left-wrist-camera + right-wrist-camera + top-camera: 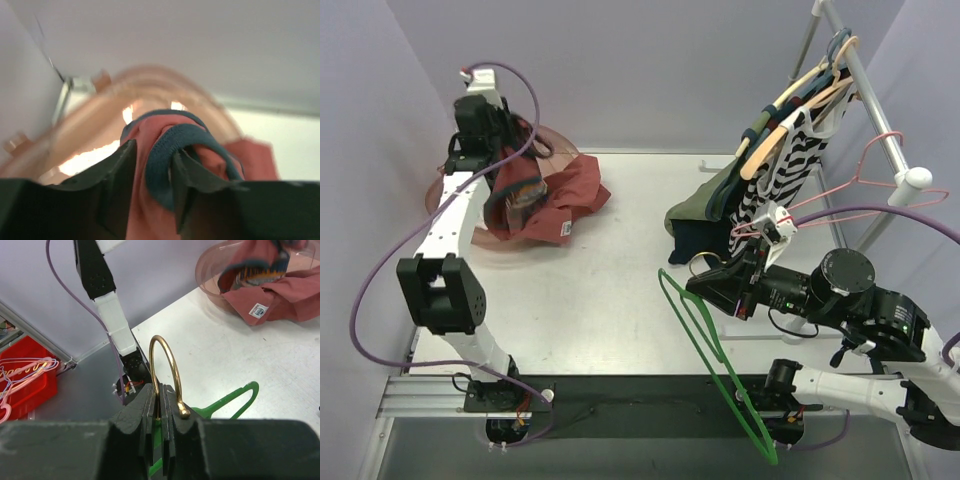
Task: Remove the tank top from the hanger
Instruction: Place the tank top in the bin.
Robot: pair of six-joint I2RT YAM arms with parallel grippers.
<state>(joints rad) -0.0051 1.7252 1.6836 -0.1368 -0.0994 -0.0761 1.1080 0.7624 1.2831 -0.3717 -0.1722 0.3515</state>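
Note:
The red tank top with blue trim lies half over the rim of a clear pink bin at the far left. My left gripper is shut on a fold of it, red cloth and blue trim bunched between the fingers. The green hanger is bare and hangs at the near right, apart from the top. My right gripper is shut on its brass hook; the green body shows below the jaws, and the tank top lies far off.
A clothes rack stands at the far right with a striped top, dark green garments and a pink wire hanger. A red crate of pink hangers sits off the table's left side.

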